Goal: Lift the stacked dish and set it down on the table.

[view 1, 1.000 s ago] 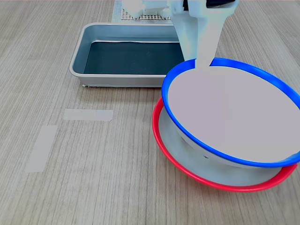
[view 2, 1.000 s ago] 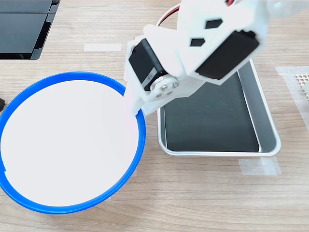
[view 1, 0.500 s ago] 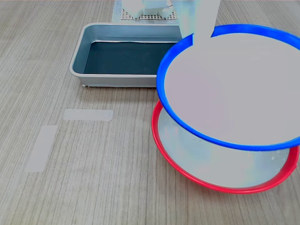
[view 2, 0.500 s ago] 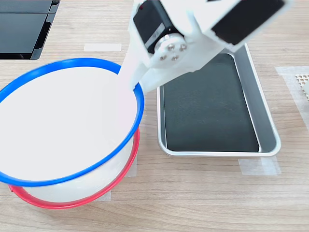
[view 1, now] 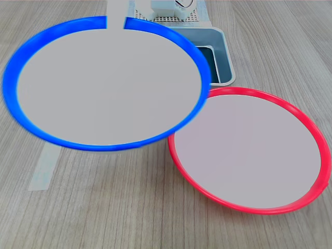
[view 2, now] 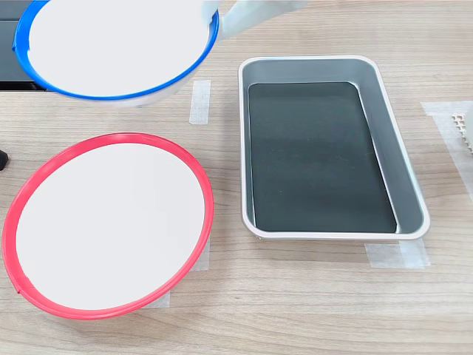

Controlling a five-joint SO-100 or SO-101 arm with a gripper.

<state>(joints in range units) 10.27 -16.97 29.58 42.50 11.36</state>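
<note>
Hanging blue dish (view 1: 104, 83) hides tray (view 1: 220, 57), overlaps red dish (view 1: 249, 150).

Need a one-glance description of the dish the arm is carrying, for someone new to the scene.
Start at the grey metal rectangular tray on the wood-grain table. On the second exterior view's left lie two round shallow dishes. Take the upper, blue-rimmed dish, gripped at its rim, not the red-rimmed dish resting on the table.

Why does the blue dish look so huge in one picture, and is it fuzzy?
In the first exterior view the blue dish is near the camera, so it looks bigger than the red dish; its rim is a bit soft. In the second exterior view it looks smaller, cut off at the top edge, with flat, even light.
</note>
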